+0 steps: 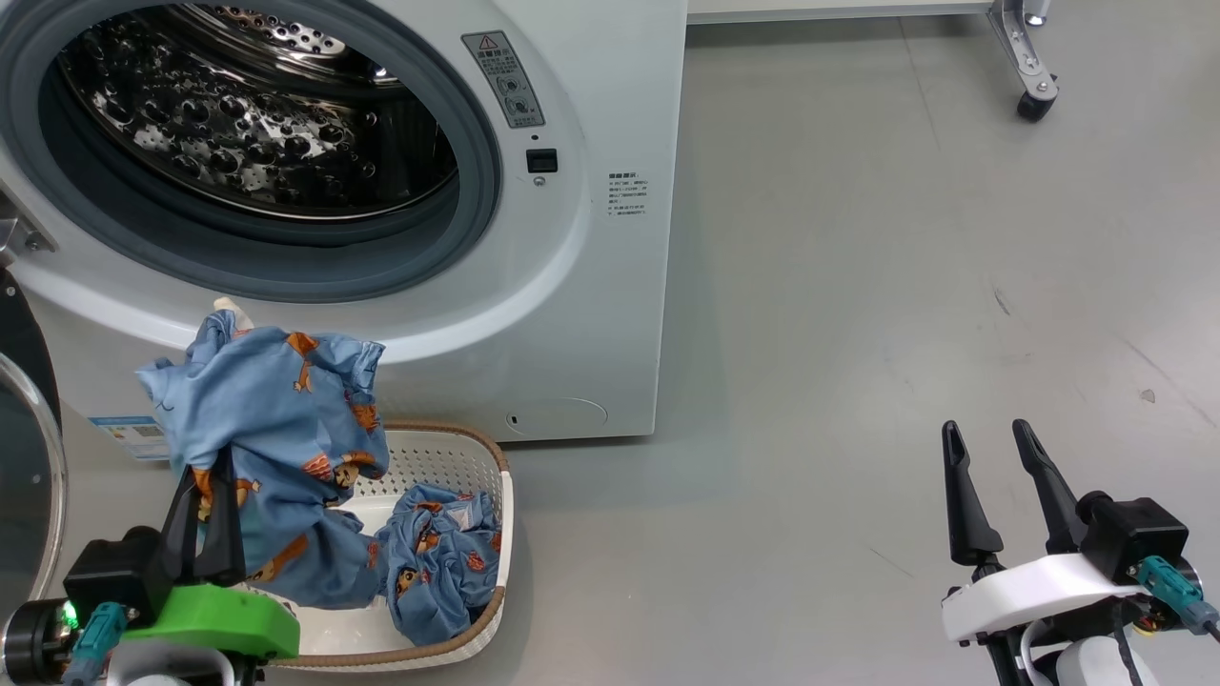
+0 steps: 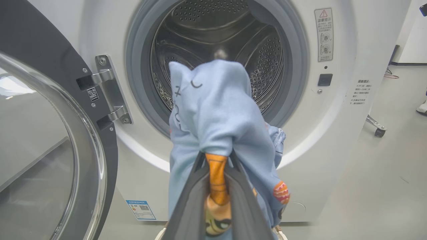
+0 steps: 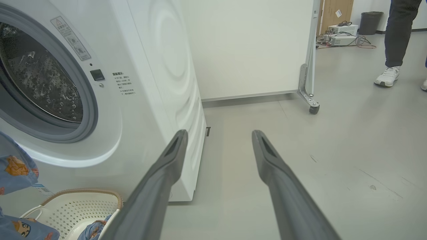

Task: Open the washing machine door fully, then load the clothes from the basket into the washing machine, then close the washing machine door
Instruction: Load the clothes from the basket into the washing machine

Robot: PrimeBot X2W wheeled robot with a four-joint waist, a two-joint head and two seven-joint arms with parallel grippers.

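On the big white front-loading washing machine [image 1: 610,314], right of its perforated steel drum [image 2: 200,30], a pale grey upright warning label [image 2: 323,34] carries a red triangle with an exclamation mark, a line of Chinese characters under it and two round pictograms below. Further right, printed straight on the white front, stands a small grey block of Chinese text [image 2: 363,91]: a heading and a few short lines, too small to read. At the lower front a blue-edged sticker [image 2: 140,209] bears a QR code and tiny print. On the glossy black round door [image 2: 40,43], beside the steel hinge [image 2: 110,93], sits a small white QR sticker [image 2: 92,94]
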